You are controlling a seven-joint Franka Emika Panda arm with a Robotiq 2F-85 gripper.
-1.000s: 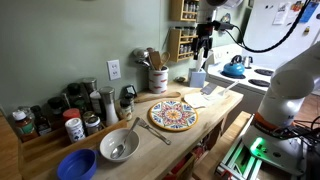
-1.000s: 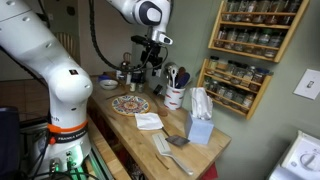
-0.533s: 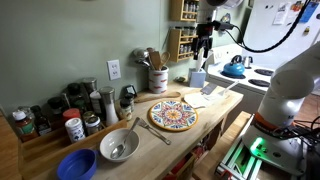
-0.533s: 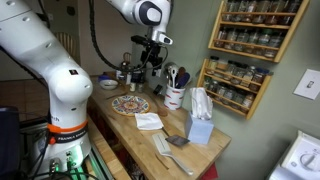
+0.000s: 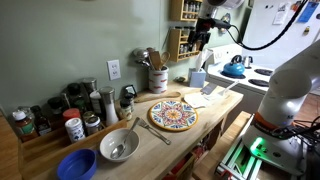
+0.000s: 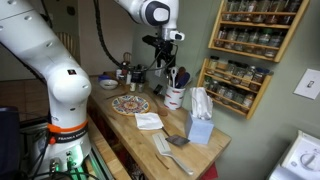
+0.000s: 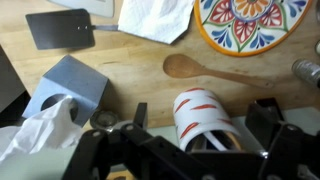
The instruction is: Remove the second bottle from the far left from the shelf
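The light-brown wooden spice rack [image 5: 181,42] [image 6: 237,84] hangs on the wall above the counter, with tiers of small dark jars. The jars are too small to tell apart, so the second from the far left cannot be picked out. My gripper [image 5: 199,40] [image 6: 166,64] hangs in the air in front of the rack, apart from it, open and empty. In the wrist view the gripper [image 7: 203,114] looks down on a white utensil crock with red chilli marks [image 7: 205,118]; only a bit of the rack is in that view.
On the wooden counter stand a tissue box [image 5: 197,77] [image 7: 66,93], the crock [image 6: 174,95], a patterned plate [image 5: 172,115] [image 7: 250,20], a wooden spoon [image 7: 215,70], a spatula [image 7: 60,30] and a napkin [image 6: 148,121]. A low stand of mixed bottles [image 5: 55,115] and bowls [image 5: 118,147] sit farther along.
The gripper has moved a little upward and sideways toward the spice rack. Nothing on the counter or the rack has moved.
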